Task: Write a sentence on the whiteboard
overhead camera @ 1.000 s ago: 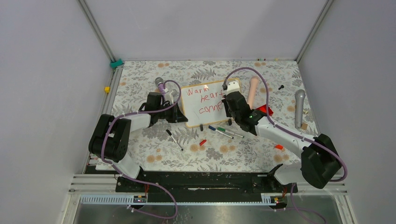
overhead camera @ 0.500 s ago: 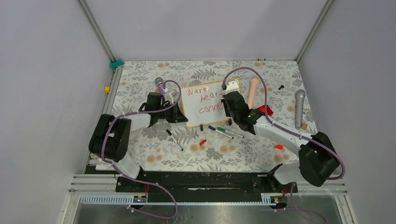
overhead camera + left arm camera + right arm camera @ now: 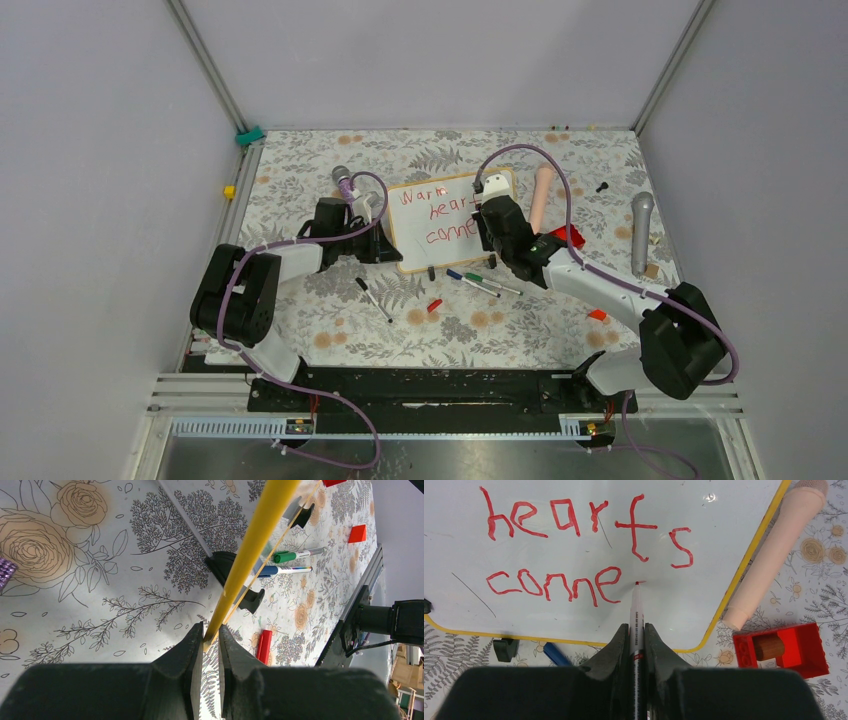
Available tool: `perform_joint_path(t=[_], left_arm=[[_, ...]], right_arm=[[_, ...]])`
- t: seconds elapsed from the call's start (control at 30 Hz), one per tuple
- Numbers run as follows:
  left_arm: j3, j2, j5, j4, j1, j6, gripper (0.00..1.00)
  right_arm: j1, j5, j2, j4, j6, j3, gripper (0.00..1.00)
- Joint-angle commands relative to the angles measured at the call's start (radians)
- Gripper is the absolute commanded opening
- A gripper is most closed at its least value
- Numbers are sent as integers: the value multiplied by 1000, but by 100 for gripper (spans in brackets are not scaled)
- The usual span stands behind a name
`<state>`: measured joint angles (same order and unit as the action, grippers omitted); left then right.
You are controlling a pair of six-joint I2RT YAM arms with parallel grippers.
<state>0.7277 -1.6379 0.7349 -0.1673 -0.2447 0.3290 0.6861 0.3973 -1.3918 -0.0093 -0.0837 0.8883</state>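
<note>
The whiteboard lies mid-table and fills the right wrist view. The red sentence reads "hearts" over "conne"; "Warm" tops it in the top view. My right gripper is shut on a red-tipped marker, its tip touching the board just right of the last "e", where a short red stroke begins. My left gripper is shut on the board's yellow-looking frame edge at its left side.
Blue and green markers lie below the board, also in the left wrist view. A black pen, red caps, a pink microphone, a red block and two other microphones lie around.
My right gripper has shifted slightly left and toward the far side over the board with the marker. The left arm and board have not moved.
</note>
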Motion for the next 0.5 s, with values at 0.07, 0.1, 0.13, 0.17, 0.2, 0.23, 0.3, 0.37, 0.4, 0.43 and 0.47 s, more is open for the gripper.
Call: perform_joint_path(t=[0.07,0.1,0.13,0.17,0.2,0.23,0.3,0.37,0.4,0.43,0.47], left_arm=[[35,-9,-32,-18,8,-8,1],[35,-8,-31,-18,7,-10,1],[35,-8,-32,-17,8,-9,1],[35,-7,-32,-17,7,-8,1],[35,-8,-31,-17,8,-9,1],[35,-8,-32,-18,7,-9,1],[35,-7,-32,-17,8,-9,1],[35,-7,-31,-17,7,-8,1],[35,-7,-31,-17,8,-9,1],[35,-8,-32,-17,7,-8,1],[35,-8,-31,-17,8,-8,1]], right_arm=[[-8,-37,15,17,5,28,0],[-7,-39,15,1,5,26,0],[-7,-43,15,-16,4,25,0],[-8,-45,16,-21,2,24,0],[-7,-47,18,-22,2,21,0],[-7,-47,19,-25,1,17,0],[-7,-46,22,-29,0,11,0],[-7,-46,23,-34,0,8,0],[-7,-47,25,-38,-1,6,0],[-7,-48,26,-40,-2,5,0],[-7,-46,26,-43,-2,5,0]])
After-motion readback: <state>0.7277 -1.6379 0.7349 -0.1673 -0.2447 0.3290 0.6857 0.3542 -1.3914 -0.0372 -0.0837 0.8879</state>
